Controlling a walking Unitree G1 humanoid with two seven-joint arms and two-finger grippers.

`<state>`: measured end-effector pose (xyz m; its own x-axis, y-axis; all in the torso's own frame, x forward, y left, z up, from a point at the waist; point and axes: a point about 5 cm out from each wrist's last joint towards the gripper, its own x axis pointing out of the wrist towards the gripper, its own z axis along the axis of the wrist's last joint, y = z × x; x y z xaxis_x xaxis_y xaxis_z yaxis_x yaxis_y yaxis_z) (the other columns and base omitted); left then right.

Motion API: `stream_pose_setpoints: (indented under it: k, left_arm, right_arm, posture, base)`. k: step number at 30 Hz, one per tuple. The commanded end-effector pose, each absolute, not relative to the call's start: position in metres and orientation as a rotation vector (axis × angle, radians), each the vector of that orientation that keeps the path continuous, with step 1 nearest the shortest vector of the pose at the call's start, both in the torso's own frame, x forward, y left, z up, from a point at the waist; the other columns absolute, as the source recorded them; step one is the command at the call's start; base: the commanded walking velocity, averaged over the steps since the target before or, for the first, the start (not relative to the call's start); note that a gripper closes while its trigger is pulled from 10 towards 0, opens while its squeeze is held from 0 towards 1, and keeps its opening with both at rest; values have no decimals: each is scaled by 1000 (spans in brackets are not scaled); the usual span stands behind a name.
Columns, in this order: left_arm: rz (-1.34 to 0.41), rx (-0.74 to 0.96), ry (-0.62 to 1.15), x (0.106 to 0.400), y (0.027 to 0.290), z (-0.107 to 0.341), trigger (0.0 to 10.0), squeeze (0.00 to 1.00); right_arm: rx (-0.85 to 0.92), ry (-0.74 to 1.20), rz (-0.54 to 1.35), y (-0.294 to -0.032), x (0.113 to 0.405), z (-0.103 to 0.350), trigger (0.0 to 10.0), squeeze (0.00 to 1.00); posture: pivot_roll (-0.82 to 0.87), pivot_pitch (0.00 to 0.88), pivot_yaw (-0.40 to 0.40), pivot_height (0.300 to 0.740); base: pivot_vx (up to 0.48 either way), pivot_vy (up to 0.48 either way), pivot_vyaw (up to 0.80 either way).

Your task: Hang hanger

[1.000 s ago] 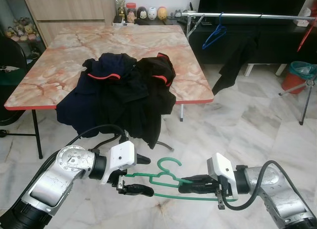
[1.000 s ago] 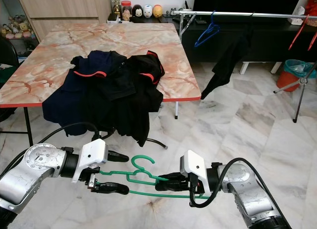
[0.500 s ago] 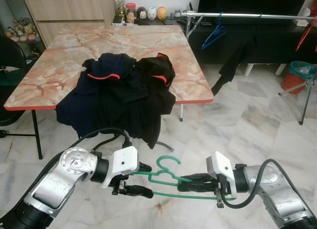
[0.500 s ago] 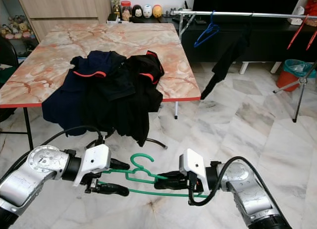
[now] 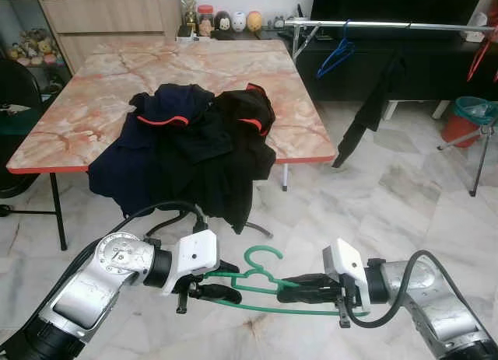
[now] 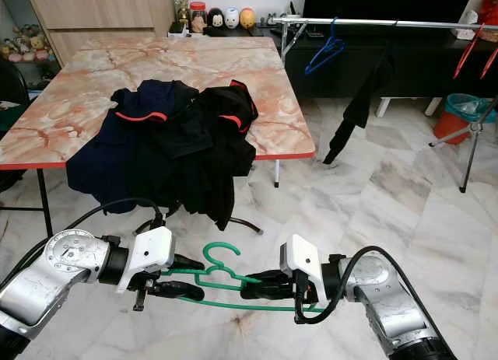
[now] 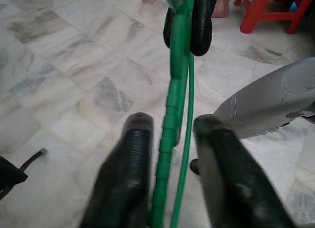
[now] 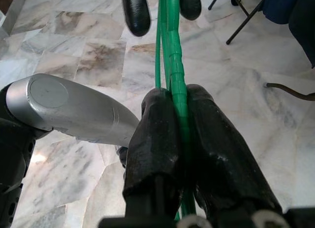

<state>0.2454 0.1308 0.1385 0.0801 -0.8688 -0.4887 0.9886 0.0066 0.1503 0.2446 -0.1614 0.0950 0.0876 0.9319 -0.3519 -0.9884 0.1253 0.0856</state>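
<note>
1. Green plastic hanger (image 5: 261,286): held low over the marble floor, between my two grippers.
2. My right gripper (image 8: 179,114) is clamped on its shoulder bar; my left gripper (image 7: 170,139) straddles the other end, fingers apart.
3. I judge it light, stiff, slippery: grip the ribbed bar.
4. Silver rail (image 5: 389,23) is well apart; its far end is cut off.

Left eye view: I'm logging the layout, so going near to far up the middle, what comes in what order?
Green plastic hanger held between the left hand and right hand → heap of dark clothes with red trim → marble-patterned table → row of small figurines.
</note>
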Motion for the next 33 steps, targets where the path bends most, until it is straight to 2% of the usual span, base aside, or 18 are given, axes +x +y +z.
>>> stream_pose_setpoints:
  k: [1, 27, 28, 29, 33]
  left_arm:
    - [-1484, 511, 295, 245, 131, 138, 0, 0]
    - [-1476, 489, 294, 246, 131, 139, 0, 0]
    - [-1476, 489, 293, 247, 131, 139, 0, 0]
    - [-1476, 488, 293, 247, 131, 139, 0, 0]
    - [-1475, 487, 294, 247, 131, 139, 0, 0]
  right_arm:
    - [-212, 325, 1450, -158, 247, 103, 10000, 0]
    - [-214, 333, 1442, -158, 247, 100, 10000, 0]
    - [-213, 333, 1445, -158, 247, 100, 10000, 592]
    - [-211, 333, 1446, -158, 247, 100, 10000, 1000]
    - [-211, 332, 1448, -158, 247, 100, 10000, 1000]
  posture:
    - [-75, 0, -13, 740]
    - [-71, 0, -14, 740]
    - [-71, 0, -14, 740]
    - [-71, 0, -14, 740]
    - [-71, 0, -14, 740]
  base:
    - [0, 0, 0]
    - [0, 0, 0]
    - [0, 0, 0]
    - [0, 0, 0]
    - [0, 0, 0]
